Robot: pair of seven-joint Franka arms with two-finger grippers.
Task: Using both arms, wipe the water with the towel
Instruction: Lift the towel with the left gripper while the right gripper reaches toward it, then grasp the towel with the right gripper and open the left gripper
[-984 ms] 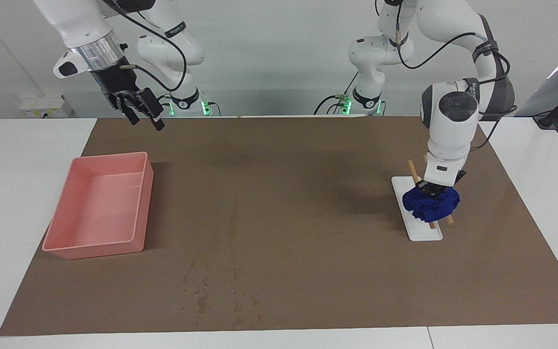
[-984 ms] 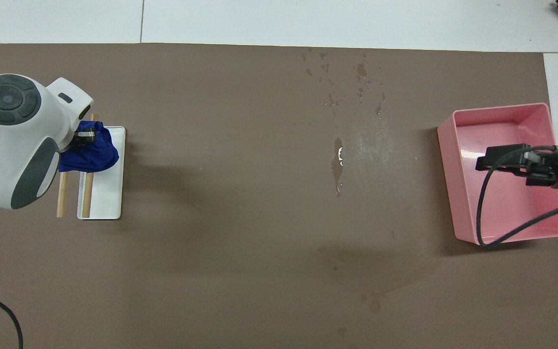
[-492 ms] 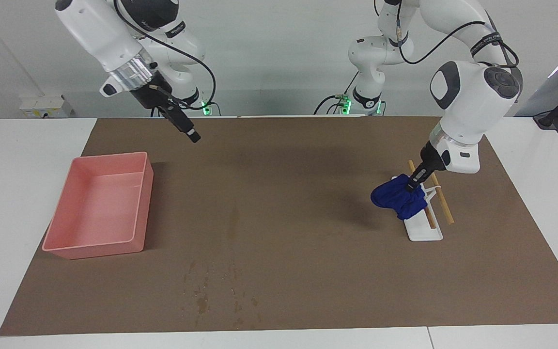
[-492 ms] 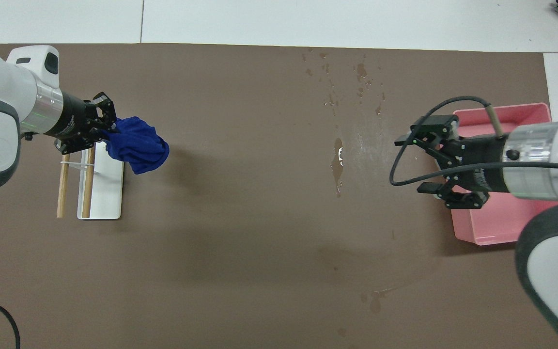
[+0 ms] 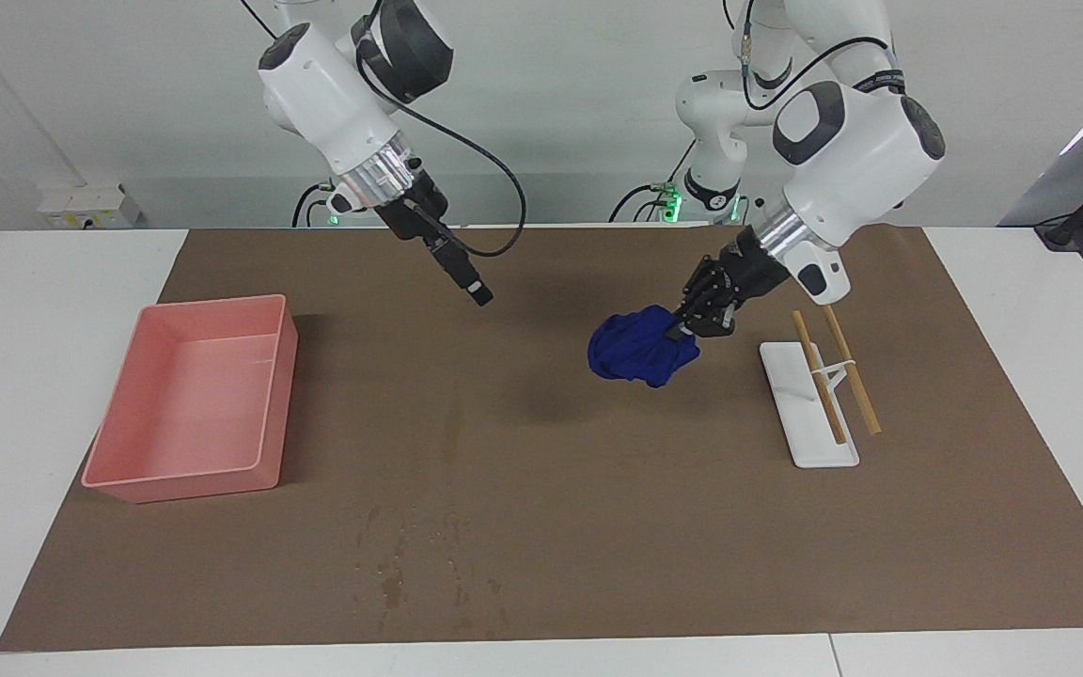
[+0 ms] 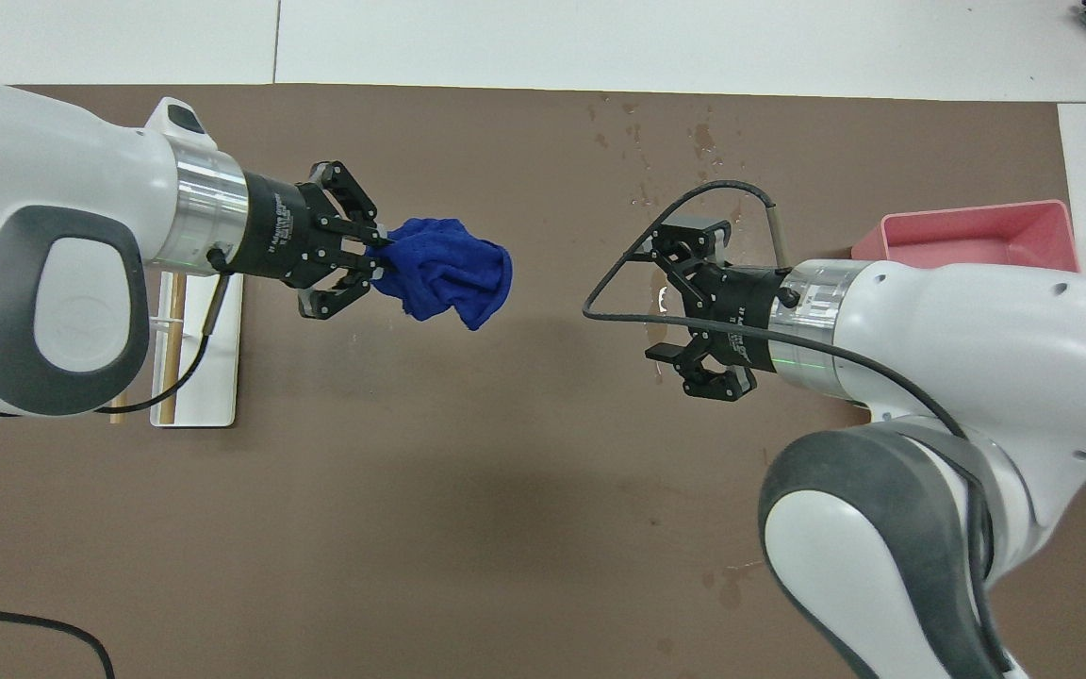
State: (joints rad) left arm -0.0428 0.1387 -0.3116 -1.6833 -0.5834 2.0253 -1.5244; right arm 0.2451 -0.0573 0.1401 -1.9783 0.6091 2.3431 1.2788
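My left gripper is shut on a bunched dark blue towel and holds it in the air over the brown mat, beside the white tray. It also shows in the overhead view with the towel. My right gripper is open and empty, raised over the mat's middle. In the overhead view most of the water shows between its open fingers. The water is a faint darker streak on the mat, lying between the pink bin and the tray.
A pink bin stands at the right arm's end of the mat. A white tray with two wooden sticks lies at the left arm's end. Small dark spots dot the mat, farther from the robots than the streak.
My left gripper lifted the towel off the white tray and carried it toward the middle. My right arm swung from over the pink bin toward the middle, gripper open.
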